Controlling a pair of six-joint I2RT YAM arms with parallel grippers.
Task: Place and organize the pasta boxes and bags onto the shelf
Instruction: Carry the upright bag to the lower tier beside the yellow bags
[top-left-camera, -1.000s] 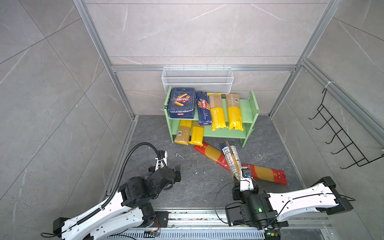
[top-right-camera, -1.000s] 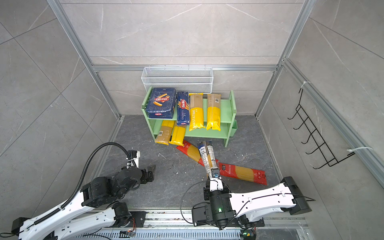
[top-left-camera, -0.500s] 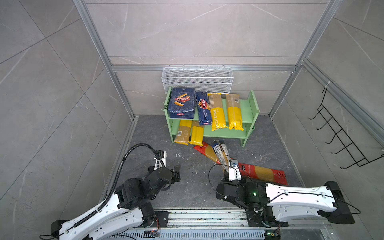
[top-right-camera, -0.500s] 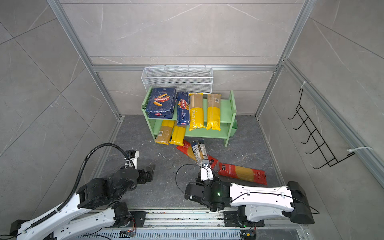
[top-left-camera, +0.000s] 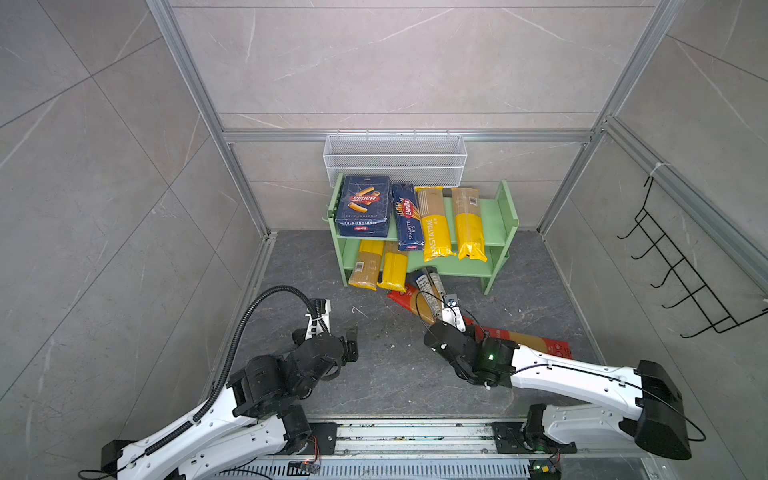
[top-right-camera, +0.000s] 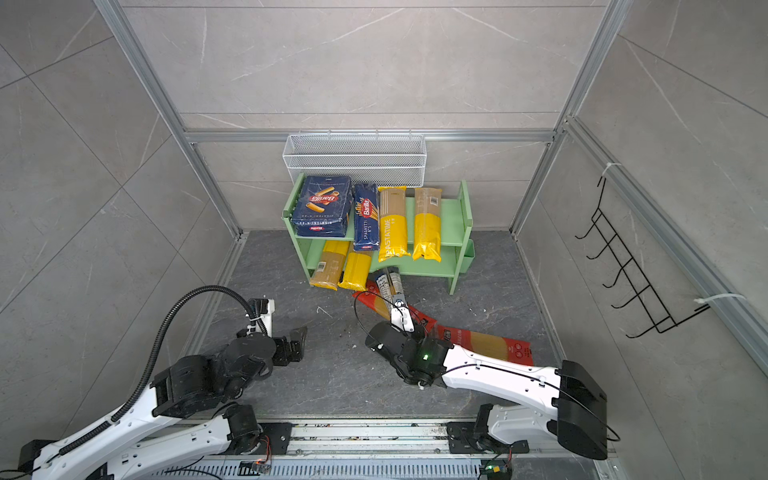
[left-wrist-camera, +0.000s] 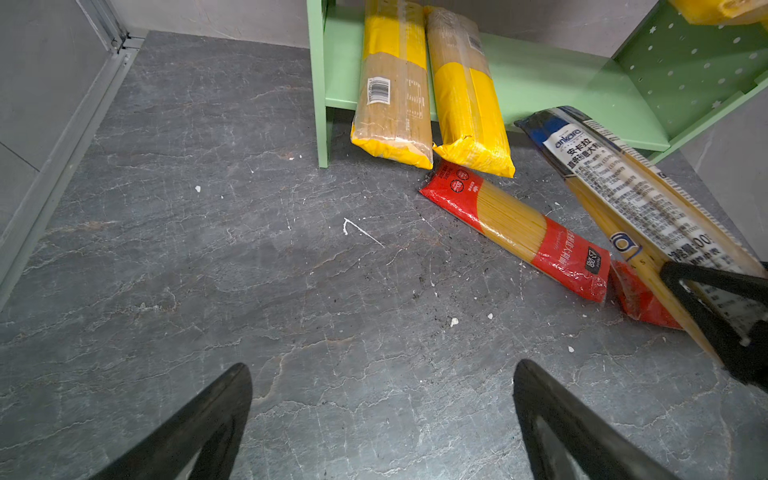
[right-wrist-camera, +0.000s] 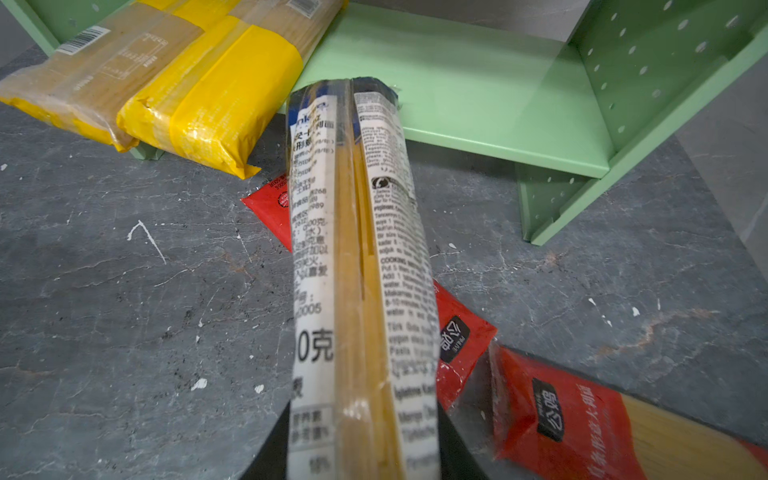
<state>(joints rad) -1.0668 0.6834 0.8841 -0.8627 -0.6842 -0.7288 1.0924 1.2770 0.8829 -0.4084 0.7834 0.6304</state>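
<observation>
Already on the shelf (top-left-camera: 494, 220): both blue boxes (top-left-camera: 364, 205) and four yellow bags (top-left-camera: 434, 226). Pinched in the right fingers (right-wrist-camera: 457, 457): the printed bag (right-wrist-camera: 357, 249), tip at the lower shelf's front edge. Left to put away after: two red bags (left-wrist-camera: 519, 228) on the tabletop (left-wrist-camera: 208, 249). Left fingers (left-wrist-camera: 199, 428) spread wide, empty.

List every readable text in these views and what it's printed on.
"Barilla", "RIGATONI": wide blue box.
"Barilla", "SPAGHETTI": narrow blue box.
"PASTATIME": yellow bag beside that box.
"ankara", "COOKING": clear spaghetti bag.
Chinese print on red-ended bag: partly readable, "意大利面" (spaghetti).
</observation>
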